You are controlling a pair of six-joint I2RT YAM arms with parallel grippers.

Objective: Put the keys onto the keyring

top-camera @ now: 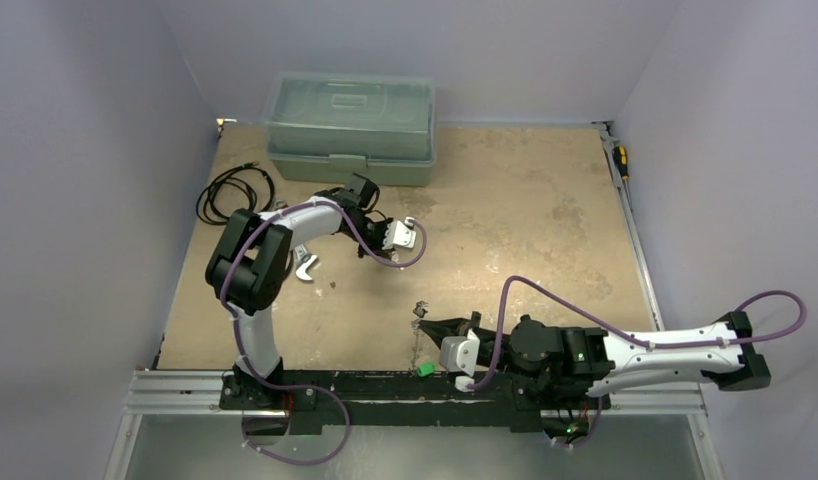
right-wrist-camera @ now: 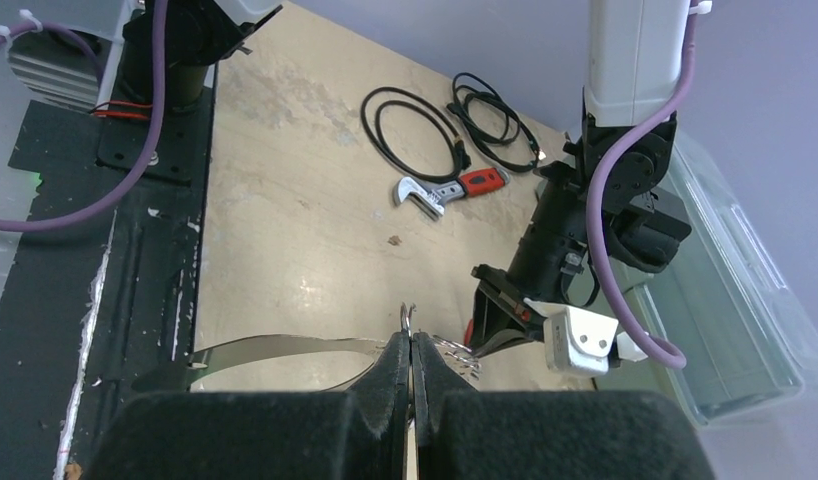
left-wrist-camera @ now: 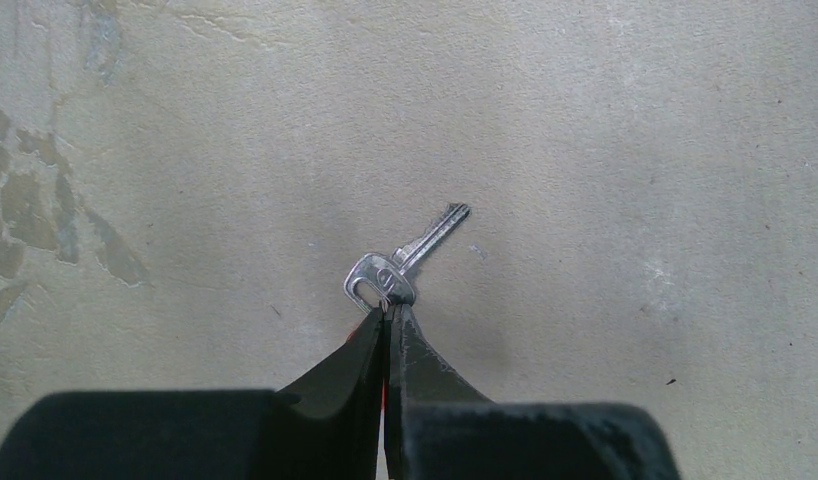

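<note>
- A worn tan table (top-camera: pixel 545 230) stands between pale lilac walls, with a grey-green toolbox (top-camera: pixel 350 125) at its far edge; black cables (right-wrist-camera: pixel 415 125) and a red-handled wrench (right-wrist-camera: pixel 450 188) lie to the left and play no part in this job.
- The left fingers (left-wrist-camera: pixel 350 365) are pressed together on a silver key (left-wrist-camera: pixel 410 258), pinching only the rim of its head; the blade points away over bare table; I cannot tell whether it touches the surface.
- The right fingers (right-wrist-camera: pixel 385 375) are also together, clamped on the thin keyring (right-wrist-camera: pixel 285 347); the hoop sits near the table's front edge, with a green key (top-camera: pixel 425 370) at its near end.
- The step in hand, I judge, is carrying the silver key across to the hoop; the pinch is shallow, so travel slowly and without twisting, or the key may swivel or slip out.
- Bring the hole in the head square to the ring's open end; hold the right arm steady; let go only once the key hangs on the wire.
</note>
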